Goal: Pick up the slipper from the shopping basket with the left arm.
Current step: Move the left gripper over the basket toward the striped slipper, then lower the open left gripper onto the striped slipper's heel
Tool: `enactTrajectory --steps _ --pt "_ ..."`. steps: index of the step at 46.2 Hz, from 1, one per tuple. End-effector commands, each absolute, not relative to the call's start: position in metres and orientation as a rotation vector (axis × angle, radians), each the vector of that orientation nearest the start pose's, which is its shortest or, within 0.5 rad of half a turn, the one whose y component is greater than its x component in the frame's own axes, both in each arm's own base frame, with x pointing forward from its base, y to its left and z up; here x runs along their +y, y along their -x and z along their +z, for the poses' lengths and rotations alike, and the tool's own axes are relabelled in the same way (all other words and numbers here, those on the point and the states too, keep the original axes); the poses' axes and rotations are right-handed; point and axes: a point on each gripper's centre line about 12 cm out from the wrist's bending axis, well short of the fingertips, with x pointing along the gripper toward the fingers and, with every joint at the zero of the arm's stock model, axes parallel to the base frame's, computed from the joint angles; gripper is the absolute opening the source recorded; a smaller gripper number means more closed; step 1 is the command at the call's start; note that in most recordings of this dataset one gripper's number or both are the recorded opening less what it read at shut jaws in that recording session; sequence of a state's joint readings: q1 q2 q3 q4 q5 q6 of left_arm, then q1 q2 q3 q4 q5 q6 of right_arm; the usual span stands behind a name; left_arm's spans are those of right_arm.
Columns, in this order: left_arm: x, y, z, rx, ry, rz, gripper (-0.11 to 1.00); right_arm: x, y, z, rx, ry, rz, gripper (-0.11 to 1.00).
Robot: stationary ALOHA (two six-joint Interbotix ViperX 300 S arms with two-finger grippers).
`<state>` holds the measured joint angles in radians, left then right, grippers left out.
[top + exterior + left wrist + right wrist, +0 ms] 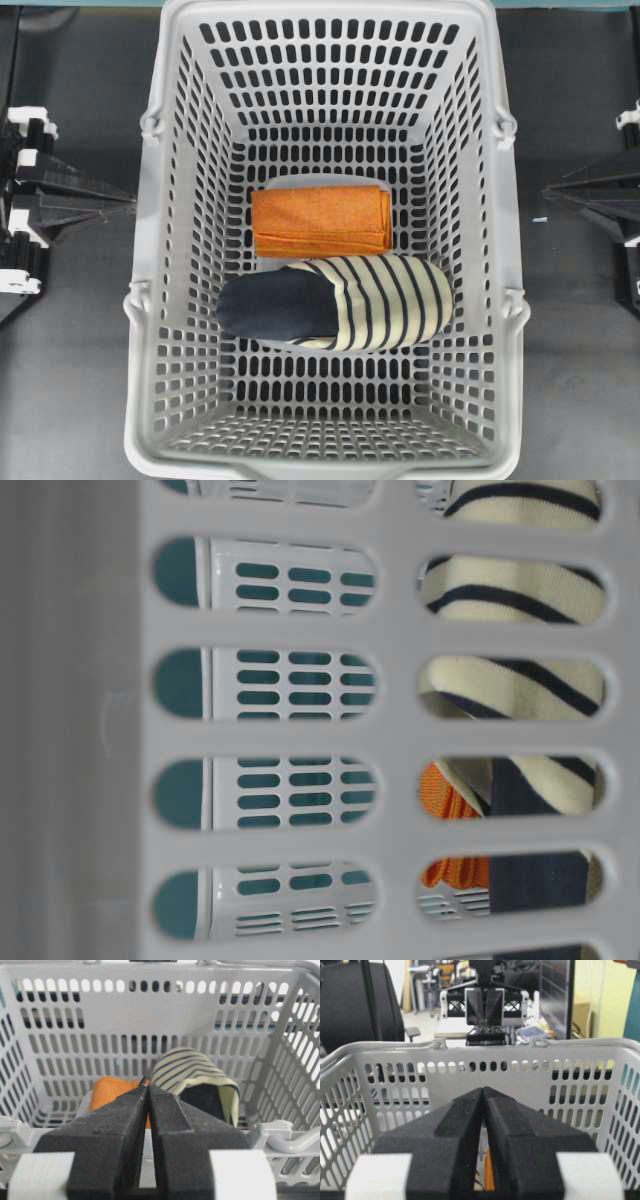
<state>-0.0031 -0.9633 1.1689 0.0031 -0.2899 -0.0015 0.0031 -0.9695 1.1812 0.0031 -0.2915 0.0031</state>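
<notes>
The slipper, cream with navy stripes and a dark navy insole, lies on the floor of the light grey shopping basket, toe to the right. My left gripper is shut and empty outside the basket's left wall. In the left wrist view its tips point over the near rim toward the slipper. My right gripper is shut and empty outside the right wall. In the right wrist view it faces the basket wall. The table-level view shows the slipper through the wall slots.
A folded orange cloth lies just behind the slipper, touching it; it also shows in the left wrist view and the table-level view. The basket's tall walls stand between both grippers and the slipper. Dark tabletop flanks the basket.
</notes>
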Motion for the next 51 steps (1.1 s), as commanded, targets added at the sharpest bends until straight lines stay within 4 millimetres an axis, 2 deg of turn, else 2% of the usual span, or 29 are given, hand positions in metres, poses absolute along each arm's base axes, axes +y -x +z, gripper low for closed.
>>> enactTrajectory --steps 1,5,15,28,32,39,51 --pt "-0.003 -0.206 0.314 -0.057 -0.011 -0.018 0.06 0.000 -0.200 0.294 -0.078 -0.014 0.001 0.00" --pt "-0.003 -0.213 0.328 0.005 0.017 -0.018 0.00 0.000 -0.199 0.292 -0.068 -0.035 -0.003 0.00" --pt "-0.009 -0.235 0.362 0.172 0.032 -0.031 0.00 0.000 -0.199 0.287 -0.018 -0.047 -0.003 0.00" --pt "-0.022 -0.290 0.386 0.382 0.019 -0.057 0.00 0.000 -0.199 0.287 -0.015 -0.046 -0.003 0.00" --pt "-0.027 -0.308 0.386 0.438 0.016 -0.063 0.00 0.000 -0.199 0.286 -0.014 -0.049 -0.003 0.00" --pt "-0.031 -0.344 0.374 0.600 0.005 -0.058 0.00 0.000 -0.199 0.286 -0.015 -0.047 -0.003 0.00" --pt "-0.040 -0.398 0.362 0.719 -0.014 -0.062 0.01 0.000 -0.199 0.286 -0.014 -0.049 -0.003 0.00"
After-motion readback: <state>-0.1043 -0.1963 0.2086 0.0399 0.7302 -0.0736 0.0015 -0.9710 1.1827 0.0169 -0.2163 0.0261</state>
